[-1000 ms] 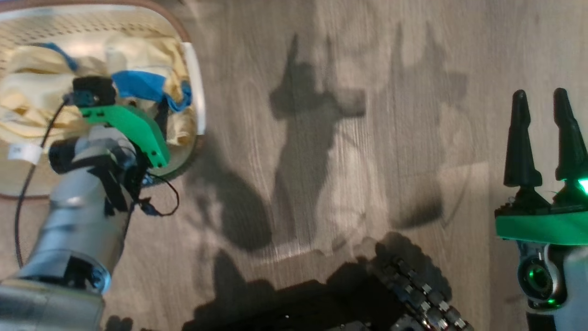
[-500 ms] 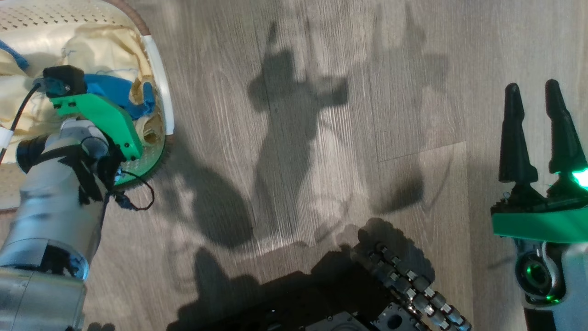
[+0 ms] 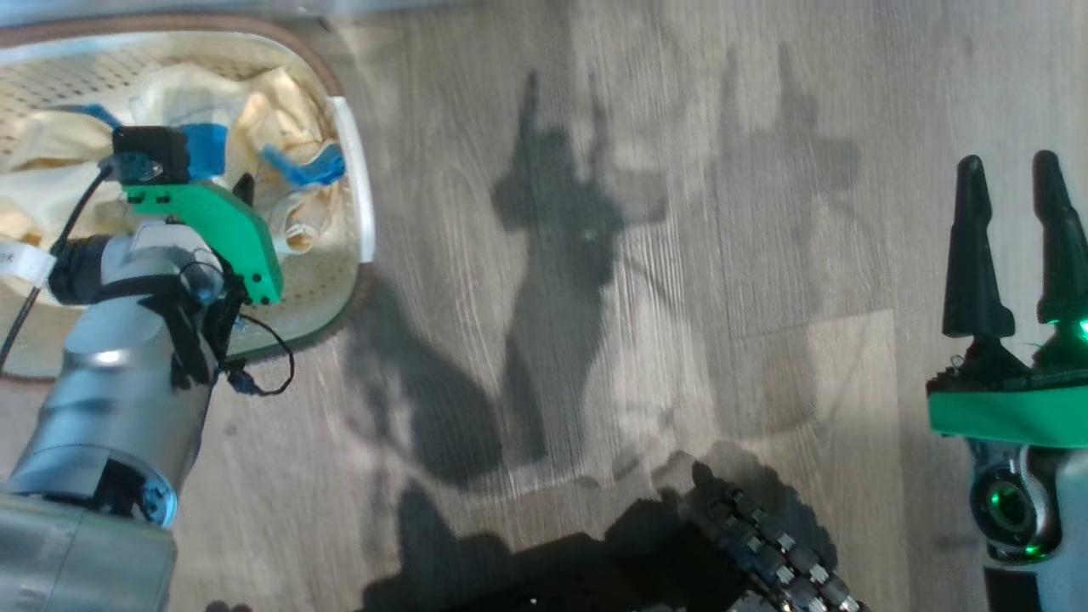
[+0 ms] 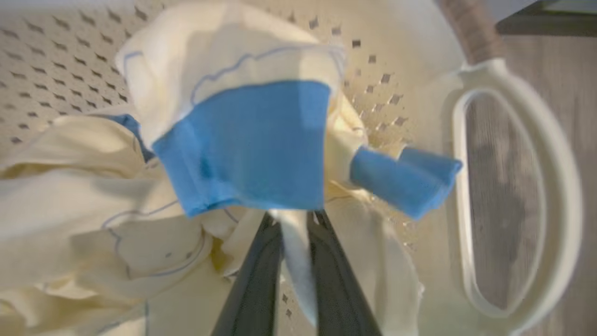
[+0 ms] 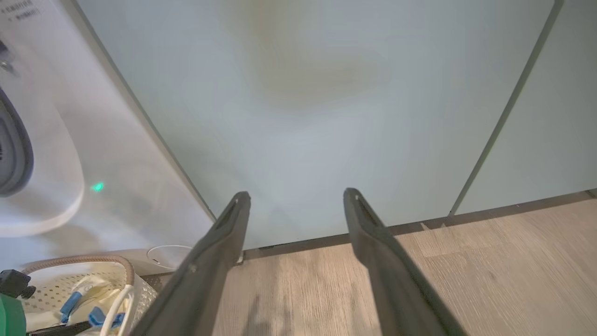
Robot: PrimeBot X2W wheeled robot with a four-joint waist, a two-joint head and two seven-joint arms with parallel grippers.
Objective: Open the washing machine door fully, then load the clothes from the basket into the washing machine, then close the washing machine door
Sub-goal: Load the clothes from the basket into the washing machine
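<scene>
Basket (image 3: 362,204) cut off at left edge; left claw (image 4: 295,219) tips hidden under clothes (image 4: 252,140); washing machine (image 5: 70,116) cropped

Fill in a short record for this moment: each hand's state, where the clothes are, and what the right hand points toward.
left hand: inside the basket, shut on a pale fold of the clothes
right hand: open, holding nothing, over the wood floor
clothes: bunched in the basket, cream with blue trim
right hand points toward: pale cabinet door; the washing machine stands at the left of the right wrist view
</scene>
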